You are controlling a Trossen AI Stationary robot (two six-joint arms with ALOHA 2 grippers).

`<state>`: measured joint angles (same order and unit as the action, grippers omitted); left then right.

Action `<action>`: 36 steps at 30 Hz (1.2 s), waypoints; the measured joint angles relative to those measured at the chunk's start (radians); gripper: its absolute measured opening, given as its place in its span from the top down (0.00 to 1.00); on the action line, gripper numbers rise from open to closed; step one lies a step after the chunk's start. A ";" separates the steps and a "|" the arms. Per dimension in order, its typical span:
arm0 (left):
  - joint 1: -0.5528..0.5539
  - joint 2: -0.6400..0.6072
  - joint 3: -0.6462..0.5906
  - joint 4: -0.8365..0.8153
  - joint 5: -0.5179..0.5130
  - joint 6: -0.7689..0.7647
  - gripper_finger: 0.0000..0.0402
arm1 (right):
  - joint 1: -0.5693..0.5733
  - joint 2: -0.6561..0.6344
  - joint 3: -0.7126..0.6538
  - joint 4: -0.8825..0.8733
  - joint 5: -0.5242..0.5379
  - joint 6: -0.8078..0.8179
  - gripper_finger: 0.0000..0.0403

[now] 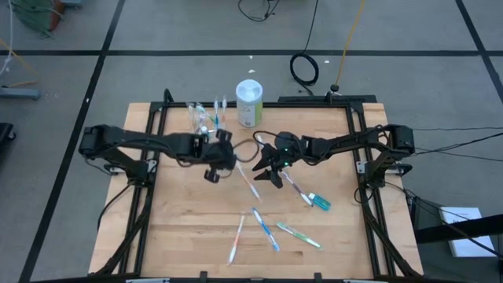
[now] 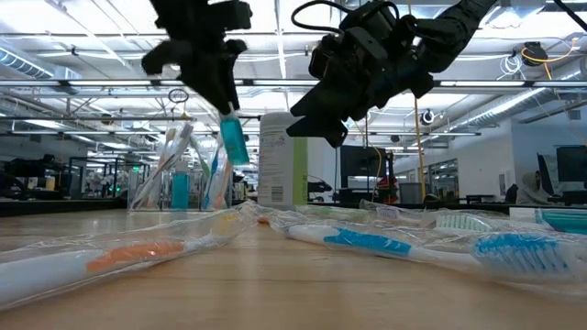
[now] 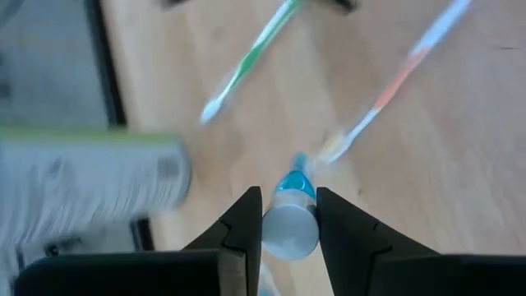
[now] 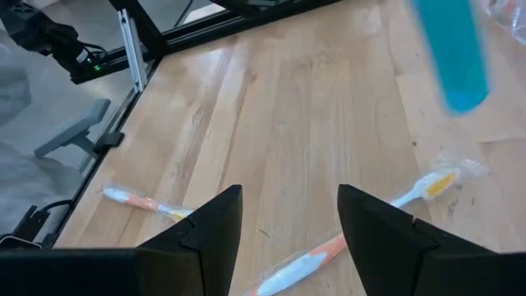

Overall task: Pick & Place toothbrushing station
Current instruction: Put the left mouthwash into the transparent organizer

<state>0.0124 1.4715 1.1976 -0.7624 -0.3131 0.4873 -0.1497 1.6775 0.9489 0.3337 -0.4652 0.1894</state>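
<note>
Centre of the high view: the left gripper (image 2: 225, 108) clamps a blue tube (image 2: 234, 139) aloft, cap up, presumably bound for the clear cup (image 1: 206, 116) at upper left; the right gripper (image 1: 267, 167) hovers open-jawed over loose toothbrushes (image 1: 265, 228).

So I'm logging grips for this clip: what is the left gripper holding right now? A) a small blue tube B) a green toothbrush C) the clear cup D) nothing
A: the left wrist view shows the left gripper shut on a small blue tube, which hangs above the table in the low view.
</note>
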 joint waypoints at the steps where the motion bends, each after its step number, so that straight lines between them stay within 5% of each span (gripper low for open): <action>1: 0.016 -0.001 0.025 -0.040 -0.003 -0.032 0.77 | 0.000 0.000 0.000 0.000 0.000 0.000 0.52; 8: 0.184 -0.008 0.084 -0.180 -0.003 -0.153 0.77 | 0.000 0.000 0.000 -0.002 0.000 0.000 0.53; 14: 0.348 -0.010 0.082 -0.173 0.007 -0.027 0.77 | 0.001 0.000 0.000 -0.003 0.000 0.000 0.53; 20: 0.472 -0.008 0.081 -0.168 0.157 0.166 0.77 | 0.001 0.000 0.000 -0.003 0.000 0.000 0.53; 30: 0.585 -0.006 0.081 -0.191 0.164 0.218 0.77 | 0.001 0.000 0.000 -0.003 0.000 0.000 0.54; 36: 0.647 -0.006 0.080 -0.179 0.282 0.205 0.77 | 0.001 0.000 0.000 -0.003 0.000 0.000 0.54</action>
<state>0.6592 1.4658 1.2780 -0.9415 -0.0308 0.6925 -0.1490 1.6775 0.9489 0.3305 -0.4648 0.1890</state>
